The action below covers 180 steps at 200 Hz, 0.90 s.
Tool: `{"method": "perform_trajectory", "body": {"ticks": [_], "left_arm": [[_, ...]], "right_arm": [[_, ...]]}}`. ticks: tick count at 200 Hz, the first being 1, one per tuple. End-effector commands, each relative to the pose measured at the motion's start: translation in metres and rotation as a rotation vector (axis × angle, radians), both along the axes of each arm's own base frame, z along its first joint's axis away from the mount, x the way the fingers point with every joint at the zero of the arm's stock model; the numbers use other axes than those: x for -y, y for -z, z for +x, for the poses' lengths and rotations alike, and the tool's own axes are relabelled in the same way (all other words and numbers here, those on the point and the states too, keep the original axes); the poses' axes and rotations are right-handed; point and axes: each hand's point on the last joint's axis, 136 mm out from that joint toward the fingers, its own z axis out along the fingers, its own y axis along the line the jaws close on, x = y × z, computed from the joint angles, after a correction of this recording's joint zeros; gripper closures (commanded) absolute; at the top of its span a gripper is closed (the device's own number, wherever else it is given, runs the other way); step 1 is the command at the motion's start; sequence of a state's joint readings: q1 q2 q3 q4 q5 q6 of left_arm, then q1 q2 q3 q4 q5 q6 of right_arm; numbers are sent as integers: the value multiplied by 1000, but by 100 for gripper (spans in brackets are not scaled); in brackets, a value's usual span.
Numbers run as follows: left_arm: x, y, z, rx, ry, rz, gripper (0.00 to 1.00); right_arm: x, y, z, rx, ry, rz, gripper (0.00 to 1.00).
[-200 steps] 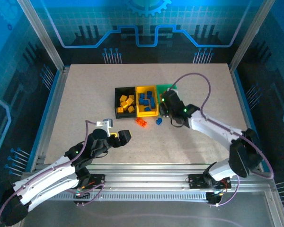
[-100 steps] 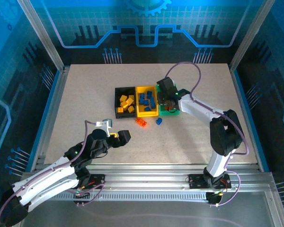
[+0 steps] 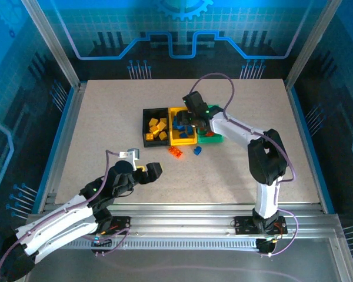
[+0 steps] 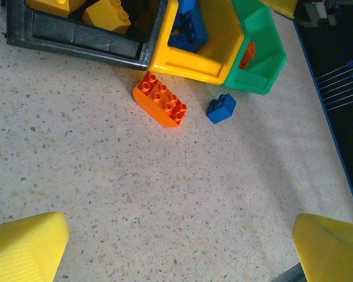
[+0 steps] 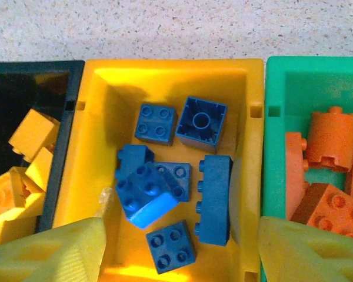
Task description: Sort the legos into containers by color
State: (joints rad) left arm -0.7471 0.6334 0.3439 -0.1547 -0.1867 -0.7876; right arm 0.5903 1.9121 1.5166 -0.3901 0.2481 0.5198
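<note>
Bins stand joined in a row near the middle of the worktop (image 3: 106,129): the black bin (image 3: 147,140), the yellow bin (image 3: 183,141) and the green bin (image 3: 212,140). From above, the right arm covers most of the green one and the yellow one's far corner. The right gripper (image 5: 179,244) hangs over the yellow bin with its jaws well apart and nothing between them. Its yellow fingers (image 5: 53,252) are cut off by the bottom of the wrist view. Below them lie several blue bricks (image 5: 201,121), one tilted on top of the others. Yellow bricks (image 5: 32,135) fill the black bin, which the left edge cuts off, and orange bricks (image 5: 332,132) lie in the green bin, cut off at the right. Just in front of the bins, an orange brick (image 4: 160,98) and a smaller blue brick (image 4: 221,108) lie loose, near each other but apart. The left gripper (image 4: 179,247) hovers well short of them, its jaws spread wide and empty, with just the tips showing.
</note>
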Motion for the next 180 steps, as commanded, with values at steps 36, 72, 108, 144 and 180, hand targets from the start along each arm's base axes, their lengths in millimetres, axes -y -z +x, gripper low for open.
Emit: {"method": "perform_trajectory", "body": {"ticks": [36, 72, 108, 144, 180], "left_arm": [[-2, 1, -2, 6, -3, -1, 1], [-2, 0, -1, 14, -3, 1, 1], [-2, 1, -2, 9, 1, 4, 1], [-2, 1, -2, 6, -2, 1, 1], [0, 0, -1, 10, 3, -4, 1]], "right_arm": [[14, -17, -61, 42, -2, 48, 23], [31, 30, -109, -2, 75, 53, 20], [32, 79, -122, -57, 96, 54, 19], [38, 97, -109, -49, 137, 3, 20], [41, 107, -95, -59, 172, -33, 28]]}}
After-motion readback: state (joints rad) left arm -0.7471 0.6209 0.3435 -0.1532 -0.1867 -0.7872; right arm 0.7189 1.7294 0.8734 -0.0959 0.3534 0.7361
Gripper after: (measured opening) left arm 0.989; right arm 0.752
